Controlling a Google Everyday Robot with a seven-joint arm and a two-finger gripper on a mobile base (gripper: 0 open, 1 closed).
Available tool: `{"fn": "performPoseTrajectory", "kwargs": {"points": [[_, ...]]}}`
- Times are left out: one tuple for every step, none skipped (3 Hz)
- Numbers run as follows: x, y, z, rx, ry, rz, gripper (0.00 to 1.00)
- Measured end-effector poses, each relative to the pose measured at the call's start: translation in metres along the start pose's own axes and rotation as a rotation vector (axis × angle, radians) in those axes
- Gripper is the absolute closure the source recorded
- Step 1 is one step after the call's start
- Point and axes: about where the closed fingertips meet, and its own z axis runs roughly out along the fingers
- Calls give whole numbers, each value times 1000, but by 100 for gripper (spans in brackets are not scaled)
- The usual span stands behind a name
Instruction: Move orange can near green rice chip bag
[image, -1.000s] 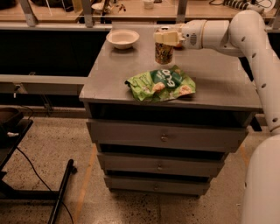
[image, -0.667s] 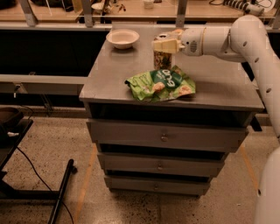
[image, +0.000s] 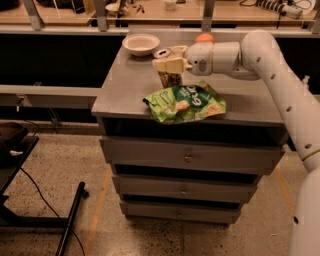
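Observation:
The orange can (image: 170, 78) is tan-gold with dark print and is tilted, its top leaning left, over the grey cabinet top (image: 125, 87). It is just behind the left part of the green rice chip bag (image: 186, 103), which lies flat and wrinkled near the front edge. My gripper (image: 170, 63) reaches in from the right on a white arm and is shut on the can's upper half, hiding it. I cannot tell whether the can's base rests on the top or hangs just above it.
A white bowl (image: 141, 44) sits at the back left of the cabinet top. A round orange fruit (image: 204, 38) sits at the back, behind my wrist. Drawers are below the top. A black cable and stand lie on the floor at the left.
My gripper has carried the can left and toward the front, down close behind the green bag. The bag has shifted a little toward the front.

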Motion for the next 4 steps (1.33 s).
{"fn": "performPoseTrajectory", "kwargs": {"points": [[-2,0,0,0,0,0,75],[-2,1,2,-4,0,0,53],[-2,1,2,-4,0,0,29],[-22,-2,-13,38,-75,-34,30]]}}
